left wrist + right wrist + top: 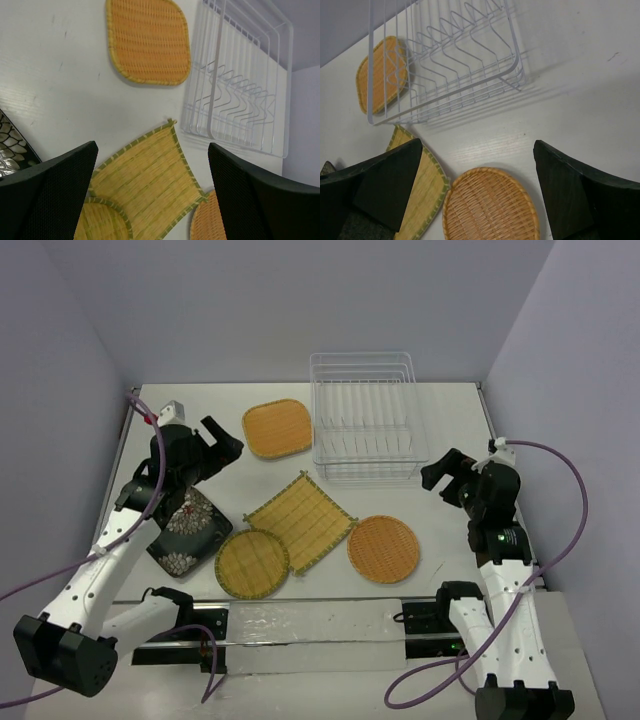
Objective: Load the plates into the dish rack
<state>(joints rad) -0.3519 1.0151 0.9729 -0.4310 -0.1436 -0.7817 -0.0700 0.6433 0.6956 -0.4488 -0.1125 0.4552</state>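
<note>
All five plates lie flat on the white table. The orange rounded-square plate (pixel 277 428) is just left of the empty dish rack (pixel 365 410). The yellow square plate (pixel 300 520) overlaps the yellow round plate (pixel 252 563). The orange round plate (pixel 383 548) is to their right and the black floral plate (pixel 188 530) to their left. My left gripper (pixel 222 448) is open and empty, above the table between the black and the orange rounded-square plates. In its wrist view (pixel 152 150) it is over the yellow square plate (pixel 145 185). My right gripper (pixel 445 478) is open and empty, right of the rack, over bare table.
Purple-grey walls close in the table on the left, back and right. The rack (pixel 240 90) stands near the back wall. A clear strip (pixel 310 625) runs along the near edge between the arm bases.
</note>
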